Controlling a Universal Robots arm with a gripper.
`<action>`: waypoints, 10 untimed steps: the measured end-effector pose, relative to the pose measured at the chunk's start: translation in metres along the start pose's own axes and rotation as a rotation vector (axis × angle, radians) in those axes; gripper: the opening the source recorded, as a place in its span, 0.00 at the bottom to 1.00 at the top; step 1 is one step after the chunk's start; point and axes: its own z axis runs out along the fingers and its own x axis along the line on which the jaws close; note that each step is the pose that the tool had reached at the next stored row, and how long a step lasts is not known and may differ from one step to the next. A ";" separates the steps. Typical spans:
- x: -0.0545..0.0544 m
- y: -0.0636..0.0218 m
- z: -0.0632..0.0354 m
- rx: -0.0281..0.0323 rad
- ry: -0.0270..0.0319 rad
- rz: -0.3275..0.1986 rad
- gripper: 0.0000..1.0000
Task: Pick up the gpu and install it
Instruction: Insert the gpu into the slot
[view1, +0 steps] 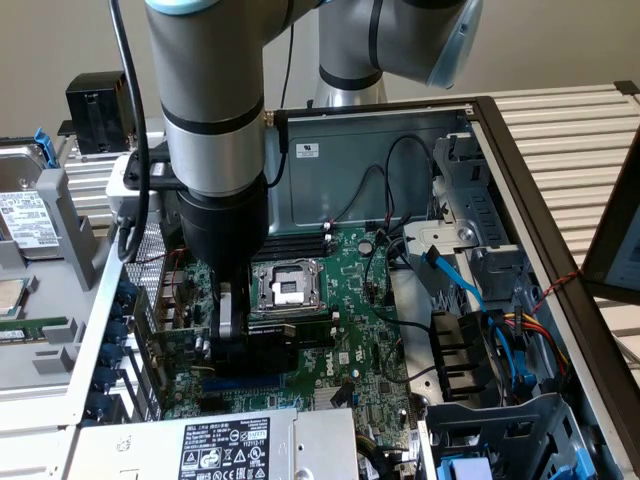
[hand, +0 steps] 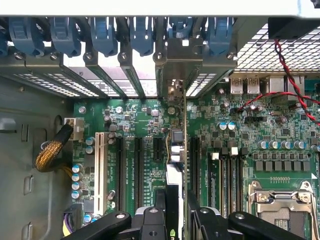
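My claw (hand: 172, 214) is clamped on the gpu (hand: 176, 142), with a finger (hand: 159, 202) pressed to either face. The wrist view gives me the card edge-on. It is a thin upright line over the board (hand: 235, 150), running between two long black slots toward the rear wall of the case. There its metal bracket (hand: 175, 70) stands at the slot openings, under a row of blue latches (hand: 105, 35). A red-and-black wire (hand: 287, 67) crosses the board near the rear ports, and the socket (hand: 282, 202) lies off to one side of the card.

The exterior view gives the side-on look. My claw (view1: 238, 340) hangs low inside the case (view1: 520, 200), and the gpu (view1: 268, 352) shows its black shroud. It stands on the board (view1: 350, 330) between the socket (view1: 285, 285) and the supply (view1: 230, 445). A blue slot (view1: 245, 383) lies just under the card. The shroud and my own fingers shadow that line, so I can't tell whether the card's lower edge is in the slot or just above it. Blue cables (view1: 455, 275) loop through the drive bays at the exterior view's right, well apart from the card.
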 end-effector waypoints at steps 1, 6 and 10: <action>0.000 0.0000 0.0000 -0.0001 0.0001 0.000 0.27; 0.000 0.0001 -0.0001 -0.0002 0.0001 0.000 0.27; 0.001 0.0001 0.0001 -0.0002 0.0001 0.000 0.27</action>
